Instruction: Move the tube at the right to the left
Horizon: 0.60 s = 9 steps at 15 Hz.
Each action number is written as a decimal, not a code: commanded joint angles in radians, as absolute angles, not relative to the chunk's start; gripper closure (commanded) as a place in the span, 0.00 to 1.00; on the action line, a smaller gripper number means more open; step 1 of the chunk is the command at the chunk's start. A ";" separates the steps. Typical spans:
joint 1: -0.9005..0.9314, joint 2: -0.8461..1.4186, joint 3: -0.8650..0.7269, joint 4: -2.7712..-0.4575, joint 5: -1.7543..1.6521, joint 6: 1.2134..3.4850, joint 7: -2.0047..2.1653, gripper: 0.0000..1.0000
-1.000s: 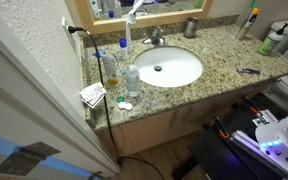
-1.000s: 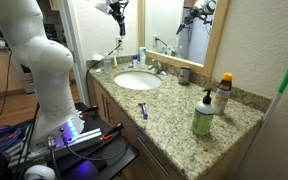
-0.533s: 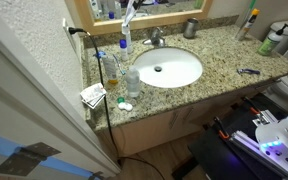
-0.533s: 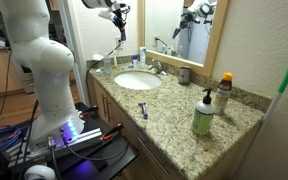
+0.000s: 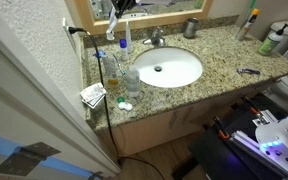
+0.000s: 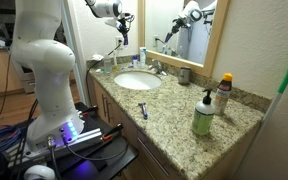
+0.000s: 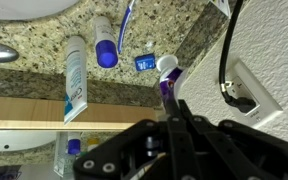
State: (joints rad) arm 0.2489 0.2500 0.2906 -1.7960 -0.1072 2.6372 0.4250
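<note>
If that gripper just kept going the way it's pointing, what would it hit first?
Likely the granite counter by the wall, close to a small blue item; the tube the gripper holds would land first.

wrist view: gripper (image 7: 174, 110) a dark blur at bottom centre, jaws unreadable | sink (image 7: 24, 8) cut off by top edge, upper left | tube (image 7: 74, 78) print too small to read | in an exterior view: gripper (image 5: 118, 6) cut by top edge | razor (image 5: 247, 71) at right too small for detail
</note>
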 commanded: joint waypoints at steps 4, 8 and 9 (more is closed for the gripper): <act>0.381 0.364 0.178 -1.748 -0.191 2.672 0.514 0.99; 0.460 0.444 0.105 -1.714 -0.251 2.687 0.586 0.99; 0.478 0.462 0.084 -1.708 -0.263 2.711 0.612 0.99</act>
